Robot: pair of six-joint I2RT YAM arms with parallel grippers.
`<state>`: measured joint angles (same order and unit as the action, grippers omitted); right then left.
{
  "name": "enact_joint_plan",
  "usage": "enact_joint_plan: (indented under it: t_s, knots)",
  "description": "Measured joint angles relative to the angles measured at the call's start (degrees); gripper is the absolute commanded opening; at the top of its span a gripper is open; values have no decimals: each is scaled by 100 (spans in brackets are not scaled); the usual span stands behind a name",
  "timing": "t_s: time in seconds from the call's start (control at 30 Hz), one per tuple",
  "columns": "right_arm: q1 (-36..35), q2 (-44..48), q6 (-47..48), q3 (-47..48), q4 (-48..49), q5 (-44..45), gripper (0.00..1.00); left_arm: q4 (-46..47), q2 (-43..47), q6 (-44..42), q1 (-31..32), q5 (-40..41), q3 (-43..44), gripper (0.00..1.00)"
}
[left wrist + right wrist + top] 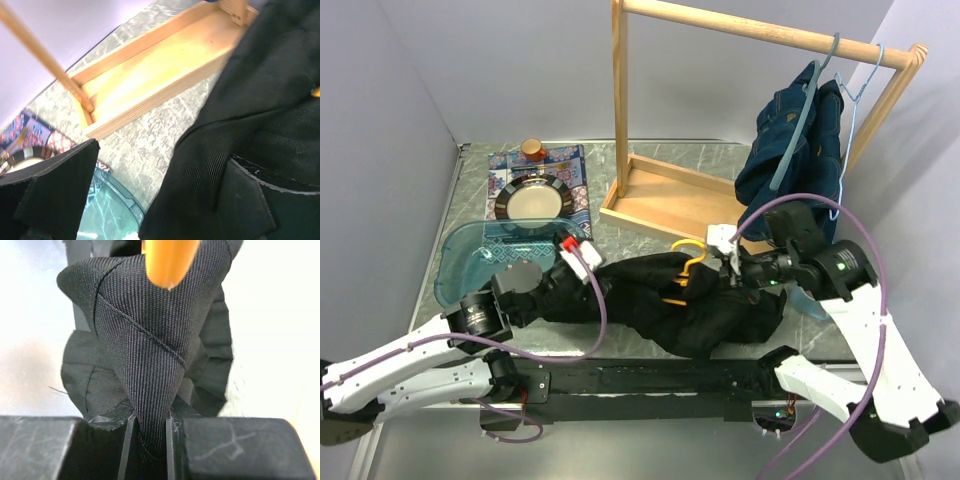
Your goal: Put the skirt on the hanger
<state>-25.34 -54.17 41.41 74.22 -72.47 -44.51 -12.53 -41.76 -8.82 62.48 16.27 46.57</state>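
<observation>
The black skirt [690,305] hangs crumpled in the air over the middle of the table. An orange hanger [688,262] pokes out of its top edge. My right gripper [725,258] is at that edge, and in the right wrist view it [148,440] is shut on a raised fold of the skirt [145,340], with the orange hanger tip [170,260] just above. My left gripper [582,256] is at the skirt's left end. Its jaws [160,200] stand open, with the skirt [250,100] lying against the right finger [260,205] and the patterned mat and teal tray beside the left finger [50,195].
A wooden clothes rack [660,195] stands behind the skirt, with a denim garment [795,140] on a blue hanger at its right end. A teal tray [470,260], a plate [532,202] on a patterned mat and a small cup [531,148] sit at the back left.
</observation>
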Motion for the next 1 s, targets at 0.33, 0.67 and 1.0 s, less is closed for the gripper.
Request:
enact_joint_plan:
  t_s: [0.33, 0.67, 1.0]
  knots:
    - [721, 68, 61, 0, -267, 0, 0, 306, 302, 686, -1054, -514, -442, 97]
    - [839, 61, -61, 20, -269, -87, 0, 256, 835, 868, -1248, -1353, -417, 97]
    - [852, -35, -654, 546, -201, -33, 0, 55, 881, 1117, -1259, -1692, 367, 97]
